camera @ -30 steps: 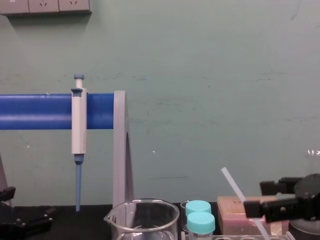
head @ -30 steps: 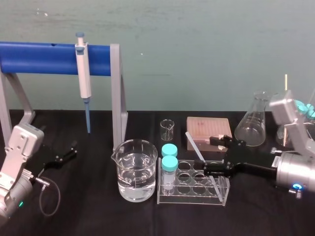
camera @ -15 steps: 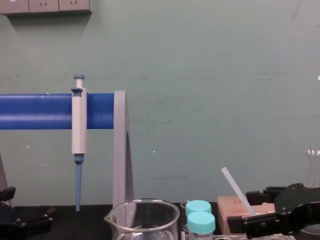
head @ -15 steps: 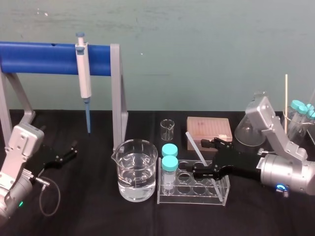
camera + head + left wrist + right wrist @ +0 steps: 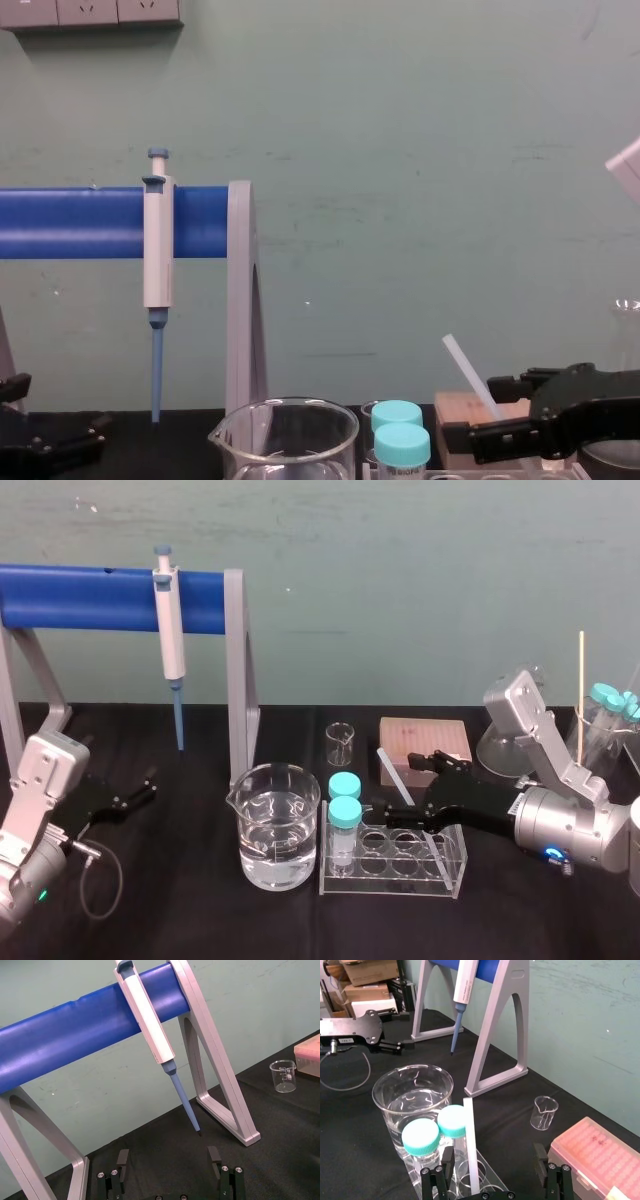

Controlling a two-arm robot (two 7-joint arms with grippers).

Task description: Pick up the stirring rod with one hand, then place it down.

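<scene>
Black tabletop against a teal wall.

Head view: the stirring rod [image 5: 388,766] stands tilted in the clear tube rack [image 5: 400,885], near the front edge and right of middle. Its lower end is down in the rack and its upper end leans back toward the pink tip box [image 5: 425,738]. My right gripper [image 5: 396,785] reaches in from the right edge at rack-top level. Its jaws are open, one finger on each side of the stirring rod, not clamped on it. Two teal-capped tubes [image 5: 344,812] sit at the rack's left end. The water beaker [image 5: 279,825] is just beside the rack on its left, and the small beaker [image 5: 340,743] is behind. The pipette [image 5: 170,630] hangs on the blue bar stand [image 5: 90,598] toward the back left corner. My left gripper [image 5: 140,788] is parked near the left edge, well apart from the stirring rod.

Left wrist view: my left gripper [image 5: 168,1155] has its jaws open with nothing between them. The pipette [image 5: 150,1015] and blue bar stand [image 5: 75,1035] are ahead, the small beaker [image 5: 283,1076] farther off.

Right wrist view: my right gripper [image 5: 493,1153] has its jaws wide open. The stirring rod [image 5: 470,1135] is between them, nearer one finger, with a gap on both sides. The teal-capped tubes [image 5: 421,1136] and water beaker [image 5: 412,1095] lie just beyond it, and the pink tip box [image 5: 600,1157] is by the other finger.

Chest view: the stirring rod [image 5: 462,362] slants up from my right gripper [image 5: 487,412], top end leaning to my left. The jaws are apart here too. The teal-capped tubes [image 5: 402,445] are just beside it.
</scene>
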